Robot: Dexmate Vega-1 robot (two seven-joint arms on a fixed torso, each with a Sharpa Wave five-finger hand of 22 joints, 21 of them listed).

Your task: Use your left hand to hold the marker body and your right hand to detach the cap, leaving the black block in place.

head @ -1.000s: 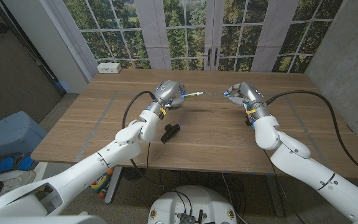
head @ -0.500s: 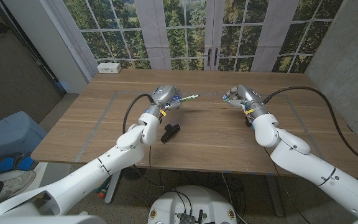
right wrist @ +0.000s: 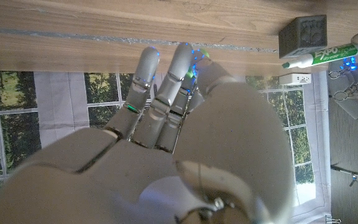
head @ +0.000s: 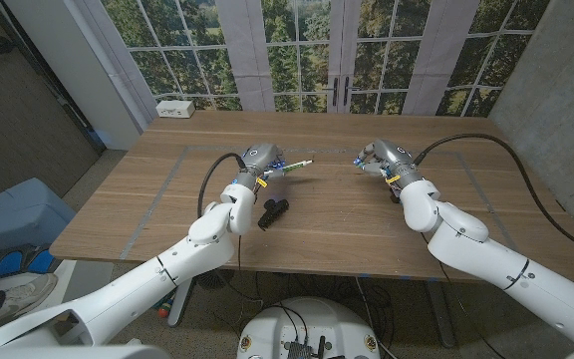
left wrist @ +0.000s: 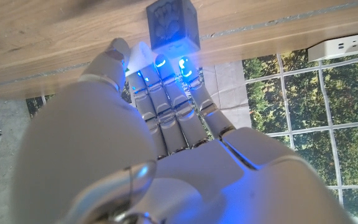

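Observation:
My left hand [head: 260, 158] grips the white marker body [head: 293, 165] above the table, its bare tip pointing toward my right hand. In the right wrist view the marker [right wrist: 321, 55] shows green lettering and a green nib. My right hand [head: 379, 158] hovers a short gap from that tip, fingers curled around a small green piece, the cap [right wrist: 195, 60], mostly hidden by the fingers. The black block [head: 272, 209] lies on the table [head: 337, 224] nearer me than the left hand. It also appears as a dark cube [left wrist: 171, 25] beyond my left fingers and as a block [right wrist: 302, 36] in the right wrist view.
A white power strip [head: 175, 108] lies at the table's far left corner. Windows stand behind the far edge. A blue bin [head: 13, 214] sits on the floor to the left. Cables trail from both wrists over the tabletop.
Both hands have come slightly down and toward me. The gap between the marker tip and my right hand has widened a little. The black block has stayed put.

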